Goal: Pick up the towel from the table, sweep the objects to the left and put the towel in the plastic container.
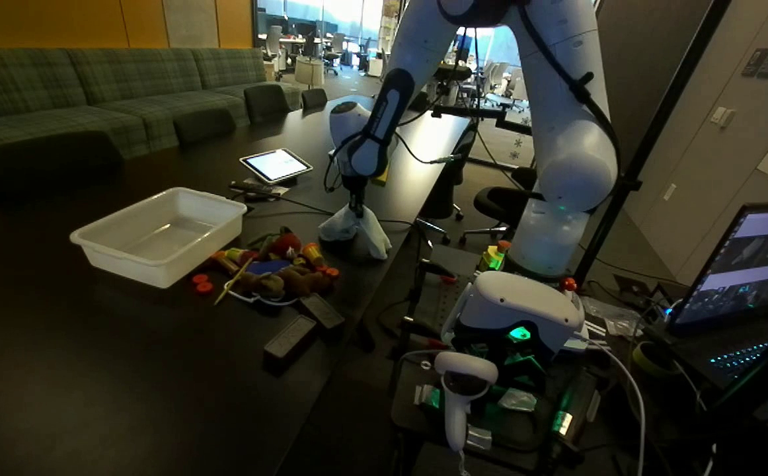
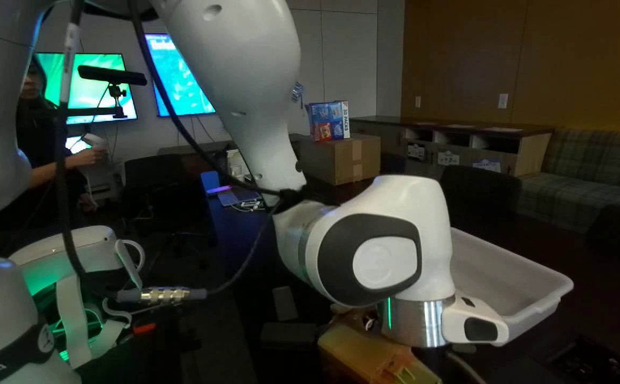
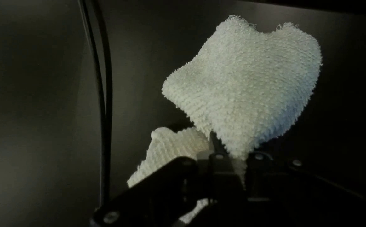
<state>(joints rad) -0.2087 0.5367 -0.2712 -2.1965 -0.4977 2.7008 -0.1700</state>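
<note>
Because the small cream terry-cloth towel is pinched only at a narrow gather, with loose folds hanging to either side, it may prove a poor broom: limp cloth could ride over the heap of small red, orange and brown toy pieces instead of shoving them, or pull free if a corner snags. Pressing too low might scrape the black two-finger gripper against the long, smooth black table; travelling too high would likely leave the flat red discs untouched. A hard push could also jolt the shallow white translucent plastic container, which stands just beside the heap, and the slim black cables near the cloth in the wrist view might catch a trailing fold. As for the towel, the jaws are clenched on it: its gathered neck sits between them, the larger fold fans out ahead and a smaller flap juts to one side. In an exterior view the towel hangs over the table, apart from the heap and outside the container; whether its hem touches the tabletop I cannot tell.
</note>
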